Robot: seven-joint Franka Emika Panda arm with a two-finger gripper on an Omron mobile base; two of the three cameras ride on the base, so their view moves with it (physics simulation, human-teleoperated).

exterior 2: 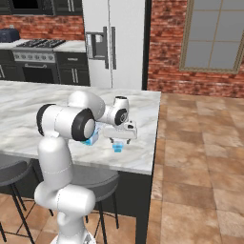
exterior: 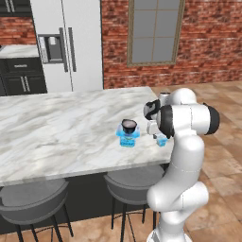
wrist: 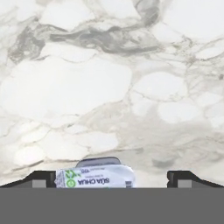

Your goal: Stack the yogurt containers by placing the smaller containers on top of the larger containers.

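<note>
Sitting in the larger tub point(exterior: 127, 138), dark cup point(exterior: 128, 125), tiny tub point(exterior 2: 117, 147) apart

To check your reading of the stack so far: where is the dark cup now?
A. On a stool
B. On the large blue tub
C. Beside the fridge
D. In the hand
B: the dark cup sits on top of the large blue tub on the counter.

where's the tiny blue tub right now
The tiny tub sits on the marble counter under the open gripper, right of the larger tub.
</note>
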